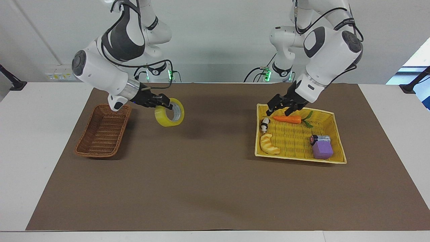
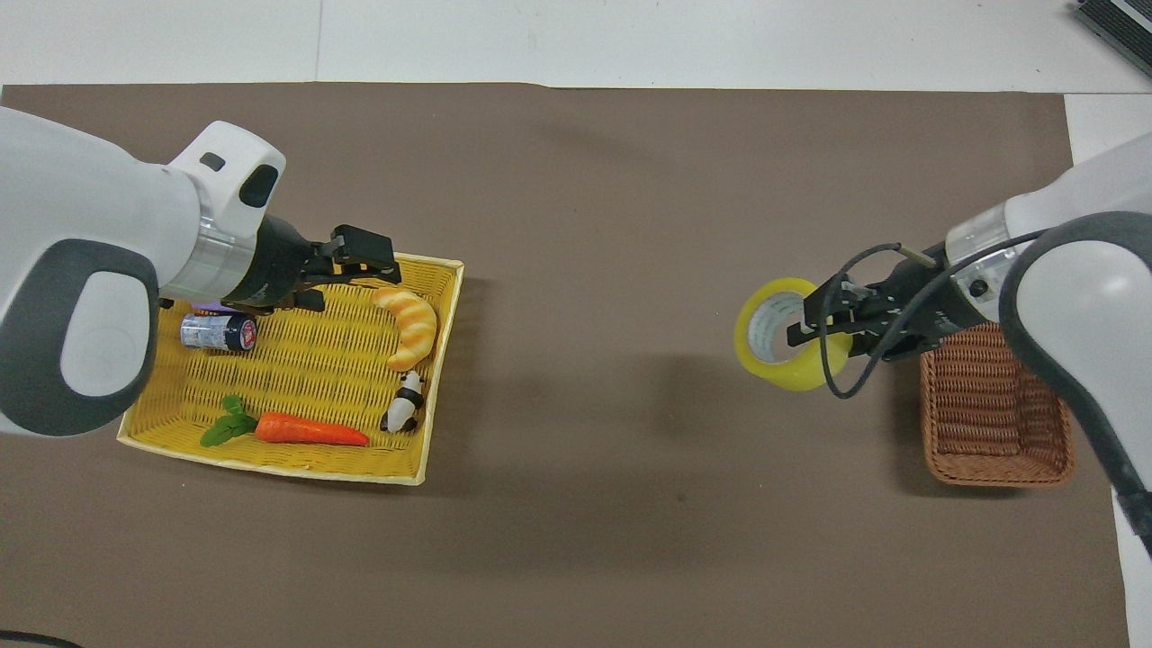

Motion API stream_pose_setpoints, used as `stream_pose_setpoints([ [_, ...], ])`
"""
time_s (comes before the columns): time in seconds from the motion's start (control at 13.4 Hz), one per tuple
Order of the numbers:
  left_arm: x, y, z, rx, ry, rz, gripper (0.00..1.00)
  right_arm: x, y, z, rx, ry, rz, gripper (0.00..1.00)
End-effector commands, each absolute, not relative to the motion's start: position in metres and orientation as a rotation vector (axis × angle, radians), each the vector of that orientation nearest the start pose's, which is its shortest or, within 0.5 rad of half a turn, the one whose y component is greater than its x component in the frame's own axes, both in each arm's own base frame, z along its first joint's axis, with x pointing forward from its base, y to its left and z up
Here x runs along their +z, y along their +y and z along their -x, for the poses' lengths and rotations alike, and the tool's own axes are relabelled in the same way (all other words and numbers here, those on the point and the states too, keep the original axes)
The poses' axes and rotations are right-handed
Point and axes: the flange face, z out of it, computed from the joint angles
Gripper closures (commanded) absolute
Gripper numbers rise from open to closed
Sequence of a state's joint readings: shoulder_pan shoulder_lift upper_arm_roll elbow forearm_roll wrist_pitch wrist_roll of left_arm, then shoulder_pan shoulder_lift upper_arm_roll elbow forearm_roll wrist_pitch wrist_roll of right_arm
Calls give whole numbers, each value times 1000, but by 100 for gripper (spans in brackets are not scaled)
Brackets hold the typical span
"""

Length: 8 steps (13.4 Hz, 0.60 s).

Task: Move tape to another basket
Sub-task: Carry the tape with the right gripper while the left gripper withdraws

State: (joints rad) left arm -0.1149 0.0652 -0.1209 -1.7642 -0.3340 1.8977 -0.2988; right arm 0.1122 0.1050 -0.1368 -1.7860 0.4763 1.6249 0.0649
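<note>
The tape (image 1: 164, 121) is a yellow roll with a pale core. My right gripper (image 1: 168, 105) is shut on its rim and holds it in the air over the brown mat, beside the dark brown wicker basket (image 1: 95, 155) on its mid-table side. In the overhead view the tape (image 2: 783, 371) hangs from the right gripper (image 2: 805, 326) just short of the wicker basket (image 2: 994, 477), which holds nothing. My left gripper (image 1: 279, 107) is open and holds nothing, up over the yellow basket (image 1: 299, 159); it also shows in the overhead view (image 2: 355, 270).
The yellow basket (image 2: 270, 463) at the left arm's end holds a croissant toy (image 1: 268, 144), a carrot (image 1: 287, 119), a small panda figure (image 1: 264, 125), a can (image 1: 317, 138) and a purple block (image 1: 322, 150). A brown mat covers the table.
</note>
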Motion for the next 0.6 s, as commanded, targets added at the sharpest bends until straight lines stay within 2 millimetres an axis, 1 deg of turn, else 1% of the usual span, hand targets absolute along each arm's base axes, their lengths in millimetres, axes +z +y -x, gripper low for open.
stream_pose_setpoints([
  [0.0,530,-96,-577,20,-117,3403,0,469,-37,-554,325,55,2728,100],
  [0.07,529,-73,-579,10,-50,3362,0,464,-61,-549,303,17,2737,100],
  [0.15,535,-53,-580,3,6,3311,0,462,-78,-549,272,-16,2773,100],
  [0.22,544,-39,-580,15,41,3263,0,462,-95,-548,246,-31,2805,100],
  [0.3,556,-29,-578,40,83,3213,0,458,-113,-546,214,-28,2814,100],
  [0.37,570,-23,-576,62,162,3161,0,448,-139,-541,187,-40,2812,100],
  [0.45,582,-21,-574,74,207,3132,0,437,-158,-536,169,-84,2806,100],
  [0.52,590,-18,-571,94,233,3110,0,421,-180,-530,160,-120,2798,100],
])
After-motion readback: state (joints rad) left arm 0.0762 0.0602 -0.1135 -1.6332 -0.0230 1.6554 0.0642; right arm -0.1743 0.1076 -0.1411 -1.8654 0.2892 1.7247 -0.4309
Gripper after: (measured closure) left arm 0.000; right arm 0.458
